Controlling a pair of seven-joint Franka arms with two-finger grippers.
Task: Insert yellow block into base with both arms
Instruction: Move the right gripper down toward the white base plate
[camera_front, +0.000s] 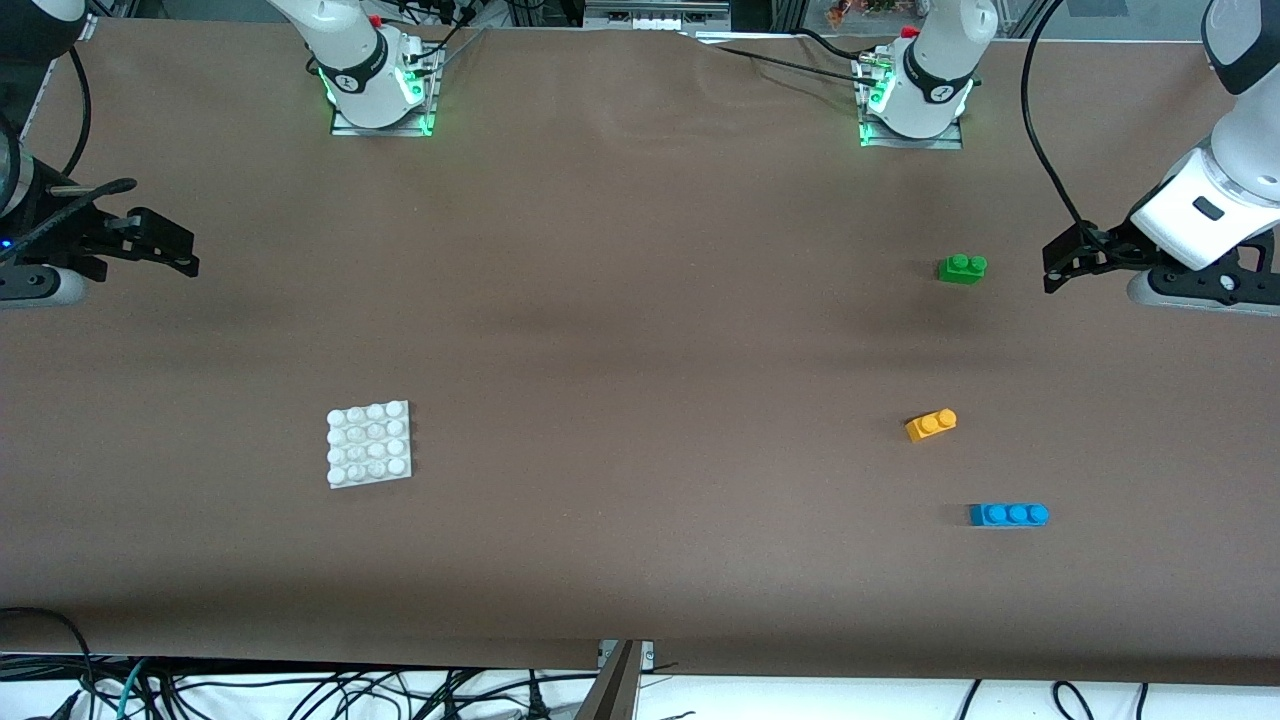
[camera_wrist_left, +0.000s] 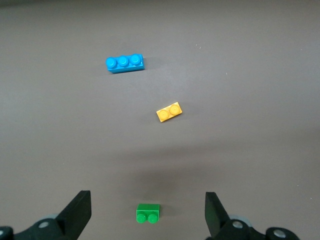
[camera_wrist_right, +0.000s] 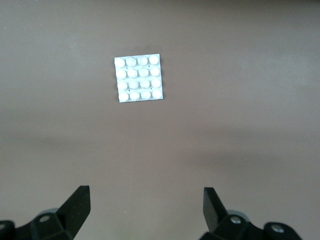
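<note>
Layout at the outset of the insertion task, read across the front view. The right claw (camera_front: 190, 262) hangs over the bench (camera_front: 640, 330) at the right arm's end, its fingers (camera_wrist_right: 75, 207) spread wide and holding nothing. The base (camera_front: 369, 444) lies flat, studs up, toward that end and nearer the front camera than the claw's station. Toward the left arm's end lie three bricks, well apart: the yellow block (camera_front: 931, 425) sits between the green brick (camera_front: 962, 268), farther from the camera, and the blue brick (camera_front: 1008, 514), nearer. The left claw (camera_front: 1050, 278) hangs beside the green brick, fingers (camera_wrist_left: 77, 212) parted and empty. No grasp has begun. Judged next: the left claw must travel over the yellow block, align and descend.
</note>
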